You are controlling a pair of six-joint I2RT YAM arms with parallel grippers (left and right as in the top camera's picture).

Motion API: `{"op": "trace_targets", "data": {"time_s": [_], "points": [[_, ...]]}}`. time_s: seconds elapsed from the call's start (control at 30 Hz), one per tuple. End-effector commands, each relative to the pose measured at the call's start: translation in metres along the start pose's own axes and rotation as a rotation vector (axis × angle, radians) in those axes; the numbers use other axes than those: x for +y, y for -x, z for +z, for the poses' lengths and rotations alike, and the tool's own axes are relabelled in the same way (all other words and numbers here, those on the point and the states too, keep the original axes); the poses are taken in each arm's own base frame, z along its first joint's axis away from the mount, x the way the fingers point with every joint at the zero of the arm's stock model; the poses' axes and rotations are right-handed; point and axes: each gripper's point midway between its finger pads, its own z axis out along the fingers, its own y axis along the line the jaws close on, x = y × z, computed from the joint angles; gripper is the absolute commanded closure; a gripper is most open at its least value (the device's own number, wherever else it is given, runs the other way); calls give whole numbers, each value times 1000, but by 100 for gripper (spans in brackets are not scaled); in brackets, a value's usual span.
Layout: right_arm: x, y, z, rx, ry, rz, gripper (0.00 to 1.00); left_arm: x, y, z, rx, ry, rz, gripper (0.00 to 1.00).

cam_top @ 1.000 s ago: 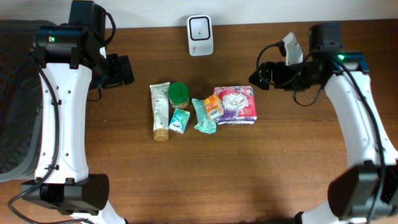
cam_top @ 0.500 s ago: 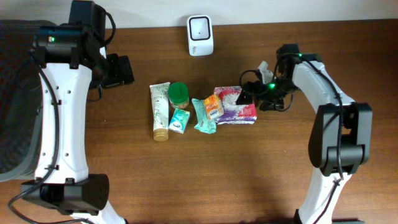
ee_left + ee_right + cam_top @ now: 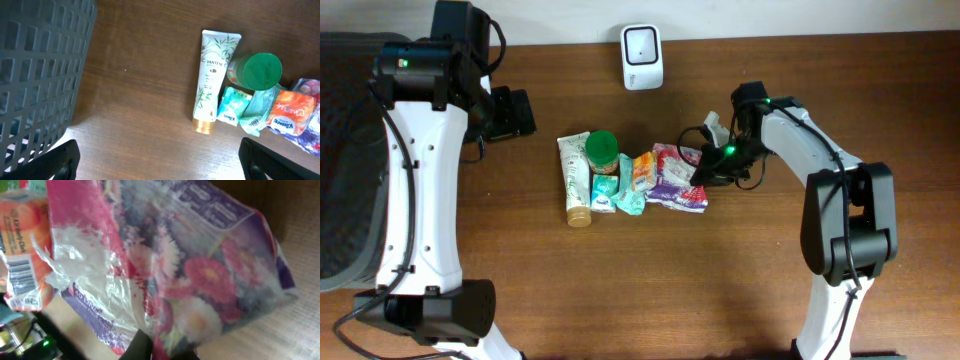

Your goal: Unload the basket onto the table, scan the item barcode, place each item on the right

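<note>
The overhead view is lit evenly and softly from above, so only faint, diffuse shadows are cast on the wooden table (image 3: pixel 620 290), and detail is rendered sharp across the frame. In the left wrist view a pale, washed-out patch is seen on the wood at the lower left, below the dark basket (image 3: pixel 40 60) (the tube (image 3: pixel 214 80) is crisp enough for its print to be read). The right wrist view is filled by the floral packet (image 3: pixel 200 280), caught too close for focus, its print smeared and white glare thrown off the crinkled film at the left.
</note>
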Motion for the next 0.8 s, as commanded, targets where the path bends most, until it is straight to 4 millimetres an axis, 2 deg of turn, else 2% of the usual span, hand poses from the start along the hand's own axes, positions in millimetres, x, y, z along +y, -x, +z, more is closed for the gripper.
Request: {"op": "trace_targets", "data": {"time_s": [0.0, 0.07, 0.1, 0.13, 0.17, 0.23, 0.27, 0.3, 0.33, 0.43, 0.5, 0.6, 0.63, 0.7, 0.77], "points": [[2, 19, -47, -52, -183, 16, 96, 2, 1, -3, -11, 5, -14, 1], [0, 24, -93, -101, -368, 40, 96, 2, 1, -3, -11, 5, -13, 1], [-5, 21, -110, -106, -452, 72, 96, 2, 1, -3, -11, 5, -13, 1], [-24, 15, -126, -119, -597, 165, 96, 2, 1, -3, -11, 5, -13, 1], [-36, 9, -132, -110, -677, 182, 96, 2, 1, -3, -11, 5, -13, 1], [-47, 0, -124, -66, -702, 195, 94, 2, 1, -3, -11, 5, -14, 1], [-50, -4, -120, -50, -704, 200, 60, 2, 1, -3, -11, 5, -14, 1], [-53, -7, -116, -37, -705, 203, 45, 2, 1, -3, -10, 5, -14, 1], [-55, -9, -113, -28, -706, 206, 1, 2, 1, -3, -11, 5, -13, 1], [-56, -6, -112, -33, -706, 205, 1, 2, 1, -3, -11, 5, -13, 1], [-60, -6, -115, -9, -719, 133, 1, 2, 1, -3, -10, 5, -13, 1], [-91, -11, -137, -27, -681, 230, 1, 2, 1, -3, -11, 5, -13, 1], [-104, -17, -147, -34, -608, 281, 1, 2, 1, -3, -11, 5, -13, 1], [-111, -25, -152, -41, -384, 290, 1, 2, 1, -3, -11, 5, -14, 1], [-108, -32, -143, -53, -172, 255, 2, 2, 1, -3, -11, 5, -14, 1]]}}
